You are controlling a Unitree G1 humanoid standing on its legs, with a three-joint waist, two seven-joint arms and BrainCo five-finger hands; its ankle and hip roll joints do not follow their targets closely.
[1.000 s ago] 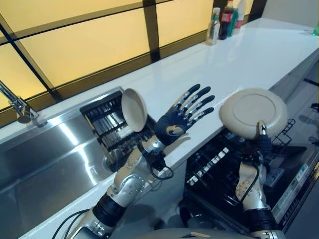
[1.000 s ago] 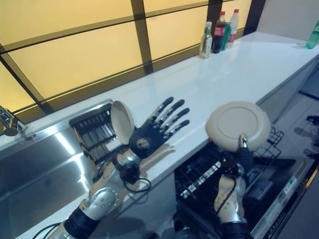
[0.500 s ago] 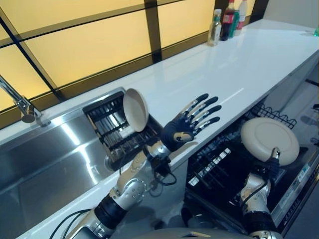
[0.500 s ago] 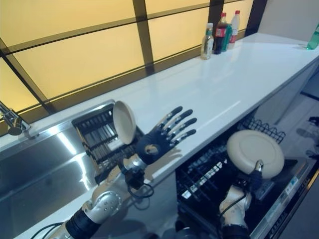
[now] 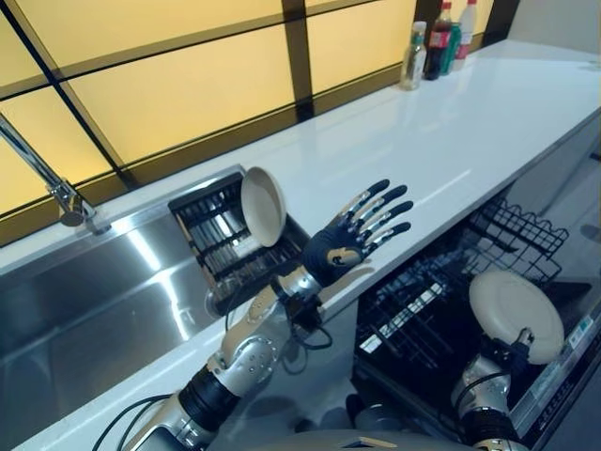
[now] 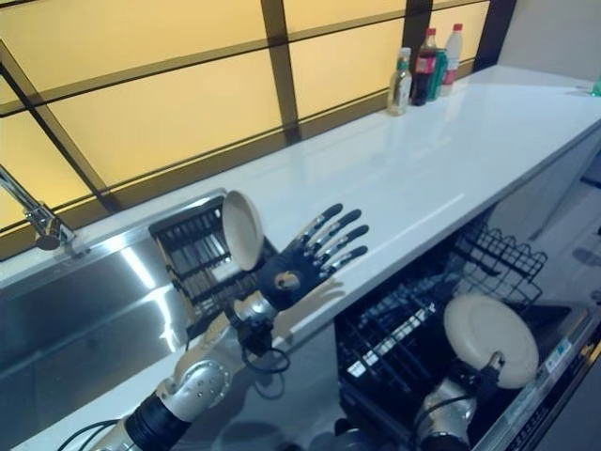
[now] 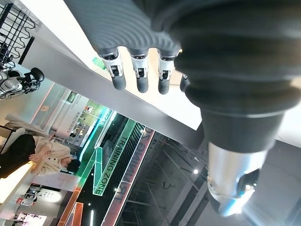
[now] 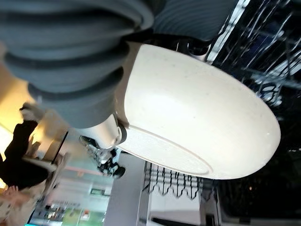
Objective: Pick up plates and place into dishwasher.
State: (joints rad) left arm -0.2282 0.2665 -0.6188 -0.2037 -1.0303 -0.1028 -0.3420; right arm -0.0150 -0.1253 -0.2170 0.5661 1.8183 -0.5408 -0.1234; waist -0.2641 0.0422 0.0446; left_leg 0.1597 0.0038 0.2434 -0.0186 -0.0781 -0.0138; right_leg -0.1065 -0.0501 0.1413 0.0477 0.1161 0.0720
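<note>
Over the dishwasher rack [image 5: 423, 301], a plate [image 5: 515, 315] is gripped by the right hand [image 5: 512, 355]; it should be slotted upright. The left hand [image 5: 349, 240] is spread open.

Two plates, several bottles, two racks.
One plate [image 5: 262, 206] stands centre frame, one plate [image 5: 516, 316] lower right; bottles [image 5: 439, 39] upper right.

Amber windows [image 5: 169, 85], white counter [image 5: 451, 122]

The right hand [image 5: 512, 349] has lowered the round cream plate [image 5: 515, 315] from counter height towards the black wire dishwasher rack [image 5: 441, 287].
</note>
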